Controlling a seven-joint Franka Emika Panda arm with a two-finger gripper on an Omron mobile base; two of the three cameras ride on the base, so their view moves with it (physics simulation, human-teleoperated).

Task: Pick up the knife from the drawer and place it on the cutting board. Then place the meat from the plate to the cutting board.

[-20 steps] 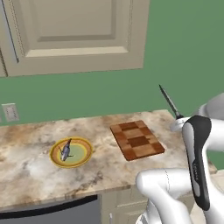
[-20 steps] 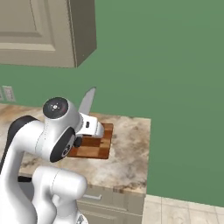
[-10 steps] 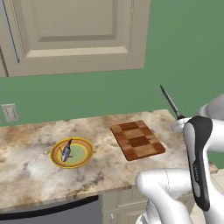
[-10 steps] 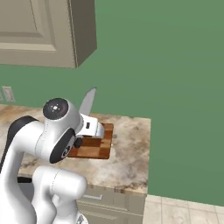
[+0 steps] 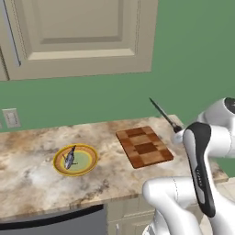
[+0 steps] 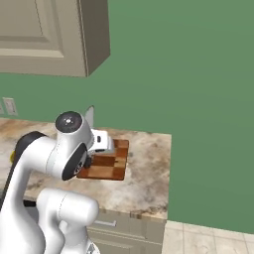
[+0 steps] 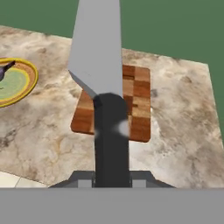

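arm folded up at the counter's right end, gripper [image 7: 112,177] clamped on the knife [image 7: 100,65] handle.

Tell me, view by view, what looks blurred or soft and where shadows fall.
Hand view: the black-handled, broad grey-bladed knife looms soft-edged and close, the reddish-brown block-patterned cutting board sharper behind it. Left base view: flat, even light, faint shade under the yellow-rimmed round plate. Right base view: even light too.

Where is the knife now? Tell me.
The knife is in the gripper, held in the air over the near edge of the cutting board, right of the plate.
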